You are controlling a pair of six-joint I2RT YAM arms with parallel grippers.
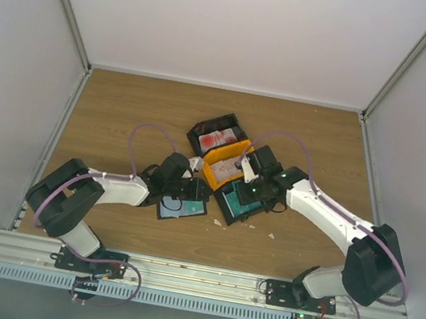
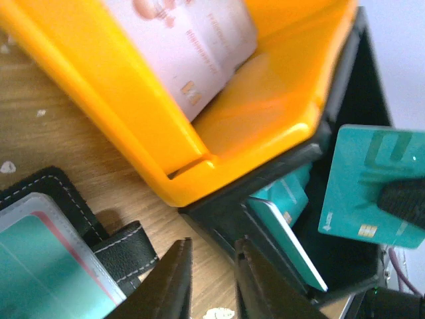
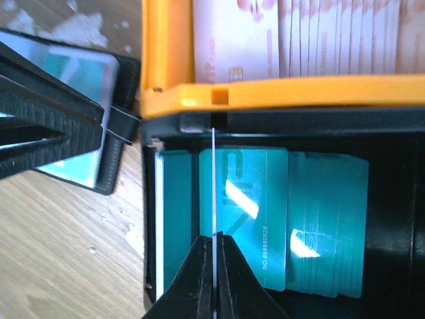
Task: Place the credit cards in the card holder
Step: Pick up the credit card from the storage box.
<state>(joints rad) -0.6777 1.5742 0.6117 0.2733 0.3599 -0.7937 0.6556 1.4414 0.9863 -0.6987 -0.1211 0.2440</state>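
While both arms reach toward mid-table, right gripper (image 3: 215, 256) pinches a teal card (image 2: 365, 176) above the black bin (image 2: 348, 86).
Left gripper (image 2: 212, 272): fingers slightly parted, empty, beside the holder (image 2: 46, 232), left of the bin.

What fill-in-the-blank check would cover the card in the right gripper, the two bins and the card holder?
1. The held card, pinched by the right gripper, is ____ in colour.
2. The pale-card bin is ____.
3. The teal-stack bin is ____.
4. The card holder lies ____ on the wood, with a teal card showing inside.

Missing words: teal; orange; black; open.
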